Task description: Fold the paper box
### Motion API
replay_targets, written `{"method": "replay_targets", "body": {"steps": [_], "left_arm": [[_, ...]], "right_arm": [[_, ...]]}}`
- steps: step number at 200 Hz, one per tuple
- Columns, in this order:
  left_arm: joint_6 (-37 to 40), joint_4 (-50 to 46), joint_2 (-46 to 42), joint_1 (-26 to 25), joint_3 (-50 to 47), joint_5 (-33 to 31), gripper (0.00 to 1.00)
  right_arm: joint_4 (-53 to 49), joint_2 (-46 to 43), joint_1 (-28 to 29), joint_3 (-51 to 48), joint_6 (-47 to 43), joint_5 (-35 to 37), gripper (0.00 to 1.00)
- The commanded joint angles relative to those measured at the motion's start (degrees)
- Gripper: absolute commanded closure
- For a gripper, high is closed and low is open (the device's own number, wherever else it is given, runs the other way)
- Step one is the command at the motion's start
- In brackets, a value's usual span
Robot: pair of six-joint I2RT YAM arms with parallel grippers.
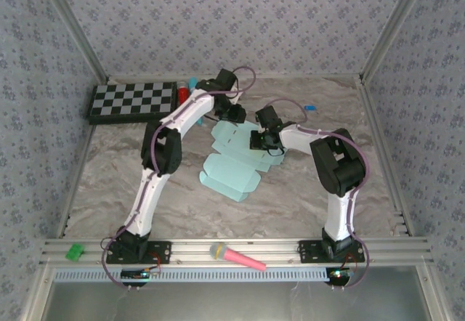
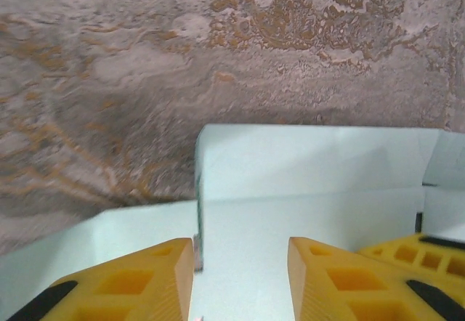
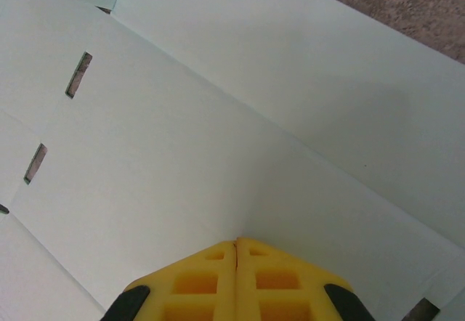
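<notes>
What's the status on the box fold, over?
Left gripper open over the paper box. Right gripper shut, tips on it. Not yet box-shaped. Checkerboard well apart.

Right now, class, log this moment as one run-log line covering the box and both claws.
paper box: unassembled sheet, lying open | left claw: open above the card | right claw: shut, tips at the card
</notes>
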Motion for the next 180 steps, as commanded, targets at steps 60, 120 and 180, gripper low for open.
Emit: {"method": "replay_targets", "body": {"steps": [60, 120, 180], "left_arm": [[-4.9, 14.0, -30.4, 1.4, -37.2, -14.8, 0.46], [-8.7, 19.3, -29.9, 1.5, -44.8, -9.2, 0.39], [-12.0, 20.7, -24.6, 1.6, -44.4, -5.0, 0.4]], "right_arm": [[-6.0, 1.0, -1.7, -1.5, -2.9, 0.2, 1.0], [-5.8, 1.2, -1.2, -1.8, -2.5, 0.4, 1.0], [-6.0, 1.1, -1.1, -1.6, -2.3, 0.6, 1.0]]}}
